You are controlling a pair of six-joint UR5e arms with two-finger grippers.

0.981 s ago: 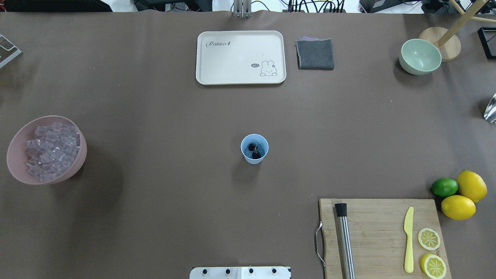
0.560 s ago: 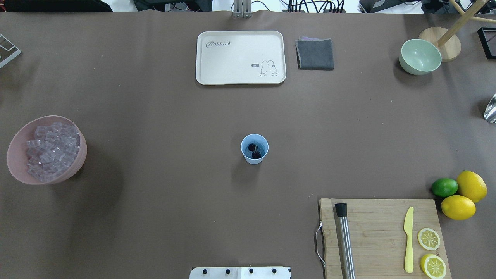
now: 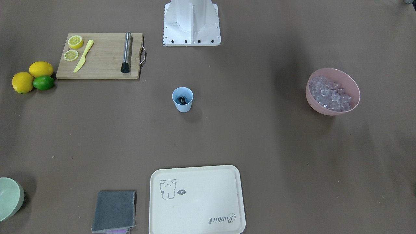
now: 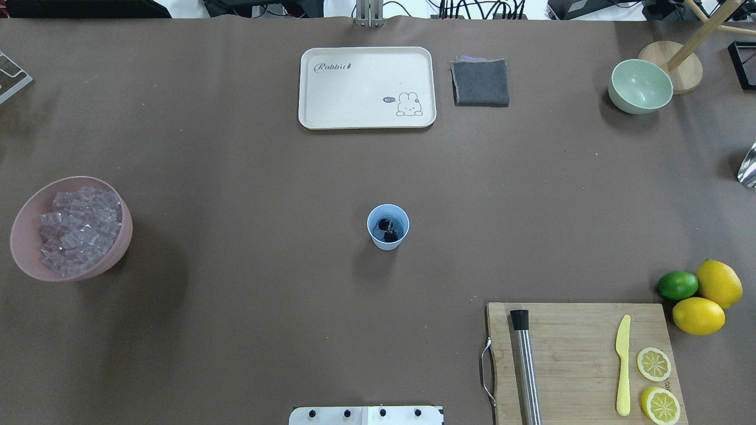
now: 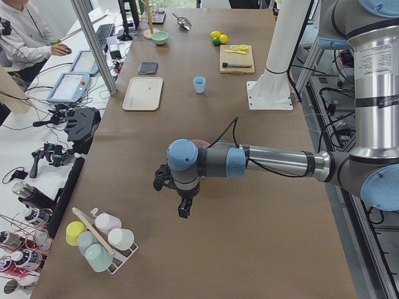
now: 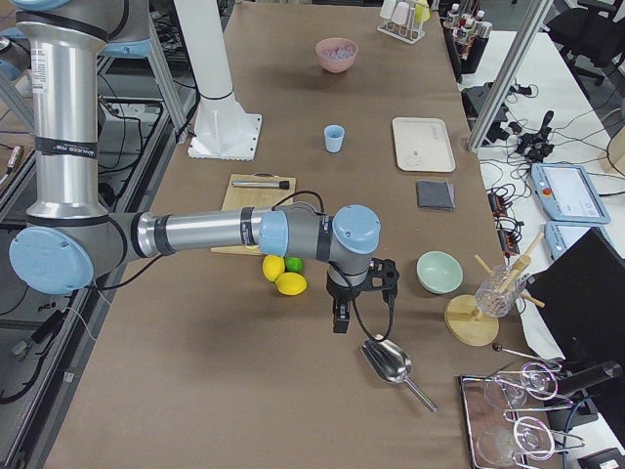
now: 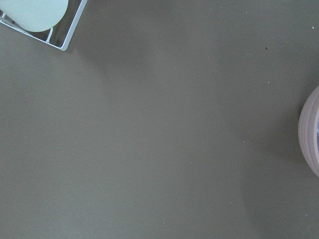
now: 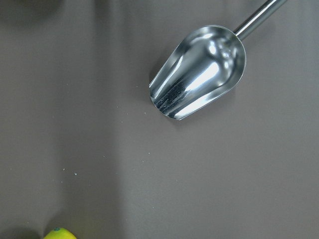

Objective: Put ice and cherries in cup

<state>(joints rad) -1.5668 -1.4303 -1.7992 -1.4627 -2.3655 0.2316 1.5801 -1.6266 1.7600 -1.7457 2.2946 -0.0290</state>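
Note:
The light blue cup (image 4: 388, 243) stands upright at the table's middle, also seen in the front-facing view (image 3: 182, 106). Two dark cherries (image 4: 387, 230) lie inside it. The ice (image 4: 77, 230) is heaped in a pink bowl (image 4: 23, 242) at the table's left end, far from the cup. My left gripper (image 5: 182, 208) shows only in the exterior left view, hanging over bare table past the pink bowl; it is open. My right gripper (image 6: 340, 318) shows only in the exterior right view, beside the lemons, and it is open too.
A steel scoop (image 8: 199, 69) lies below my right wrist. A cutting board (image 4: 582, 360) holds a muddler (image 4: 525, 366), a yellow knife and lemon slices. Lemons and a lime (image 4: 677, 285) sit beside it. A cream tray (image 4: 366, 87), a grey cloth (image 4: 480, 82) and a green bowl (image 4: 640, 86) line the far edge.

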